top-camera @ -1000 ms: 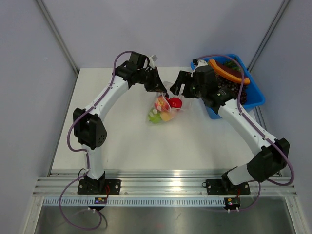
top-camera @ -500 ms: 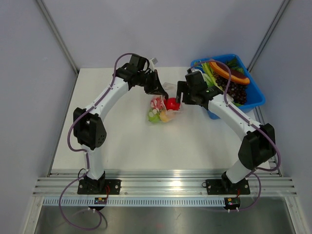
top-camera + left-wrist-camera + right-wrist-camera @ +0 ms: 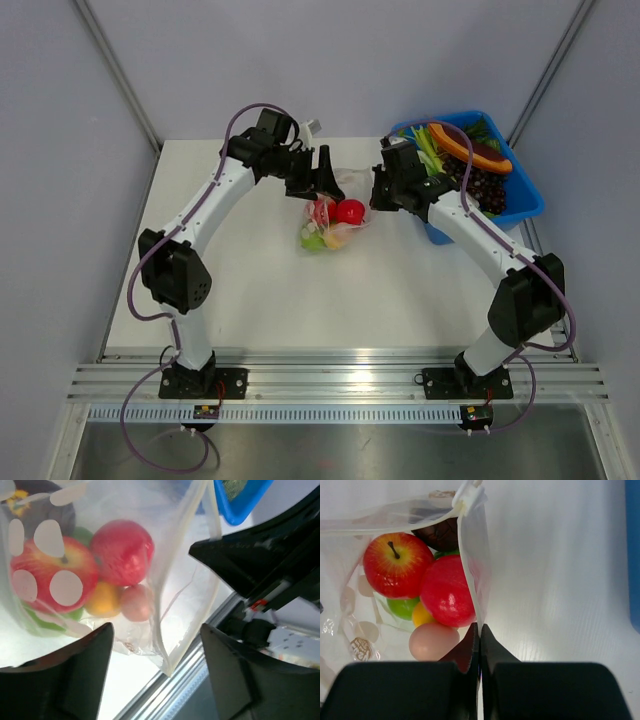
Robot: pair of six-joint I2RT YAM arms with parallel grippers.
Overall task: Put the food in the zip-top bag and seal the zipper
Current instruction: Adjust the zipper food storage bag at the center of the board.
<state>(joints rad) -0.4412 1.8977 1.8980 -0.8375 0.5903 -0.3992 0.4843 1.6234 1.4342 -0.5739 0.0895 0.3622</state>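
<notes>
The bench (image 3: 250, 300) was plain matte white, with the blue tray (image 3: 528, 207) of spare produce sitting out behind the right arm (image 3: 480, 235). Big change in the last half second: the left jaws had been pinching the bag (image 3: 330, 215) while the right jaws stood wide, and now they'd swapped. The right jaws were clamped shut on the bag's edge strip. The left jaws were spread apart, with a loose corner of the bag dangling between them, not pinched.

My guess is it was a handover. The food (image 3: 335, 222) looked to be inside already, but the zipper (image 3: 468, 565) seemed not yet pressed closed.

The bag was thin, clear, crinkly film with white blotches. Just ahead of the right jaws were:
- a glossy stemmed apple (image 3: 397, 565)
- a smooth red ball (image 3: 447, 592)
- a pale egg-shaped piece (image 3: 432, 640), nearest the jaws
- slivers of green (image 3: 402, 607) and yellow (image 3: 422, 615)
</notes>
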